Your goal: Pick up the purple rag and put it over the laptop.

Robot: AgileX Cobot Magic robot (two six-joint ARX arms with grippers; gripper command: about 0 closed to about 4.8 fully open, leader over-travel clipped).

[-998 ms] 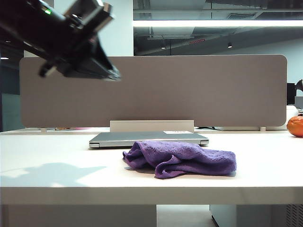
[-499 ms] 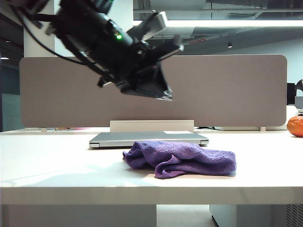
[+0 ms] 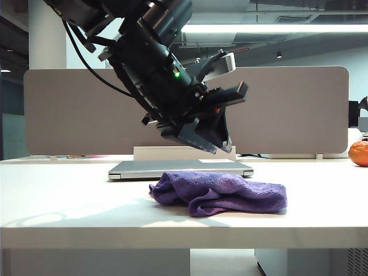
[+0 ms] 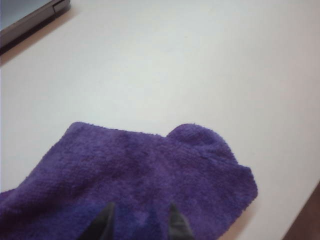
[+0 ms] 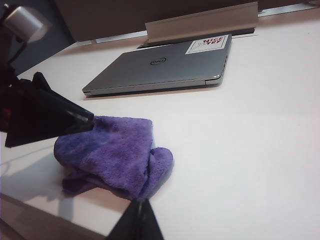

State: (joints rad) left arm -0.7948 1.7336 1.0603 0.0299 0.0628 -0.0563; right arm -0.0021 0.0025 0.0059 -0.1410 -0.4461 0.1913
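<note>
Where the exterior view looks across the white desk [image 3: 69,207], the left gripper [image 3: 210,144] hangs just above the purple rag [image 3: 221,192], clear of it, its jaws parted a little and empty. The rag lies crumpled near the desk's front edge, right of centre. Just behind it the laptop [image 3: 178,168] lies closed and flat, with a white box [image 3: 184,153] at its far side before a grey partition [image 3: 287,109]. An orange fruit [image 3: 359,153] sits at the far right.

From the left wrist view, two dark fingertips [image 4: 104,225] stand slightly apart over the rag [image 4: 135,175], gripping nothing; a laptop corner [image 4: 30,20] shows beyond.

From the right wrist view, the right gripper [image 5: 137,222] shows only as a dark tip with its jaws together, near the rag [image 5: 112,152] but holding nothing. The left gripper's dark fingers [image 5: 45,117] hang above the rag. The laptop [image 5: 160,67] lies farther off, bearing a sticker [image 5: 207,44].
</note>
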